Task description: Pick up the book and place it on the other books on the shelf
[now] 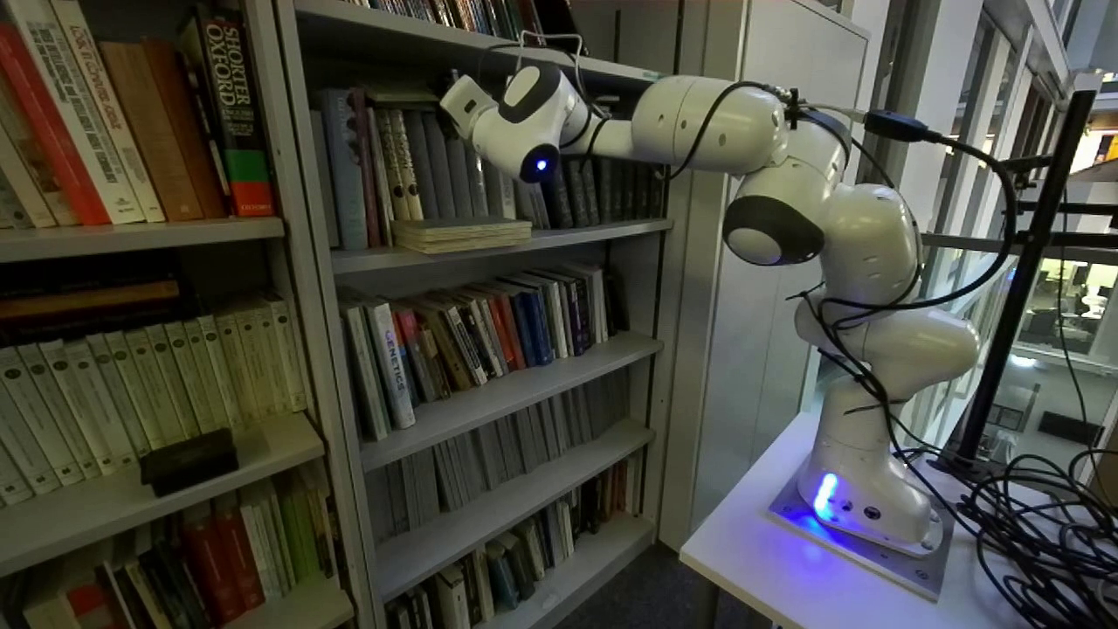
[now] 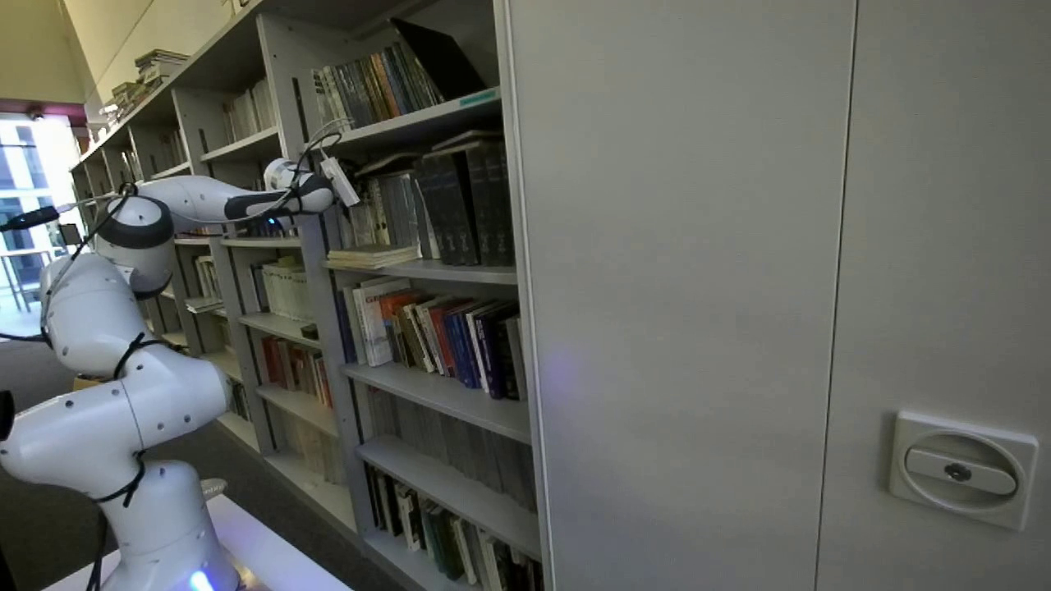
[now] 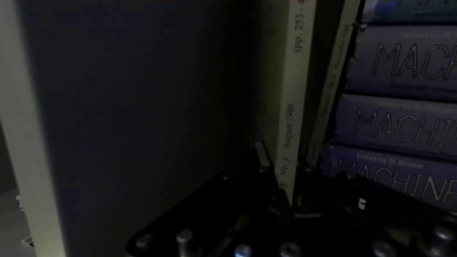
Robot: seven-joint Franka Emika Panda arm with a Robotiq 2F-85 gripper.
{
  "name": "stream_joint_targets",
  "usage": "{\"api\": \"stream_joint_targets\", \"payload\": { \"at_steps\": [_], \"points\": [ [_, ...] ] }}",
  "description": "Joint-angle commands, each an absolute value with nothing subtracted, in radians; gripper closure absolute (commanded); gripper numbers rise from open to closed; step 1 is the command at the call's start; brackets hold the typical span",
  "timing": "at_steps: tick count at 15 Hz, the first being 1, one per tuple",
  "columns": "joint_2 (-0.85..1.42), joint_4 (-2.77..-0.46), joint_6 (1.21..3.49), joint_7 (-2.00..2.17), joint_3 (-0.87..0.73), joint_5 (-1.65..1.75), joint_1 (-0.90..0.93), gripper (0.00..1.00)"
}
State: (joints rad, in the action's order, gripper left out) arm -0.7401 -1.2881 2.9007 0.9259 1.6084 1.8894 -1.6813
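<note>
In the wrist view my gripper is shut on a thin olive-tan book; its pale spine, printed August 1986, stands between the fingers. The other books show there as purple-grey MACHINE spines, and upright in both exterior views. A similar thin book lies on their tops. The held book is beside it with a dark gap between, just above the row. The row stands on the grey shelf, also seen in an exterior view. The wrist hides the fingers in an exterior view.
A stack of thin tan books lies flat at the shelf's front, also in an exterior view. The board above is close over the gripper. Dark volumes stand beside the row. Cables loop over the wrist.
</note>
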Motion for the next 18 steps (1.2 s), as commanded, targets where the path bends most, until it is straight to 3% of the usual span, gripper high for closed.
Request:
{"api": "stream_joint_targets", "payload": {
  "at_steps": [1, 18],
  "points": [
    [-0.72, -1.22, 2.957, 0.852, 1.631, 1.84, -1.744, 0.97],
    [-0.673, -1.248, 2.965, 0.388, 1.709, 1.357, -1.789, 0.97]
  ]
}}
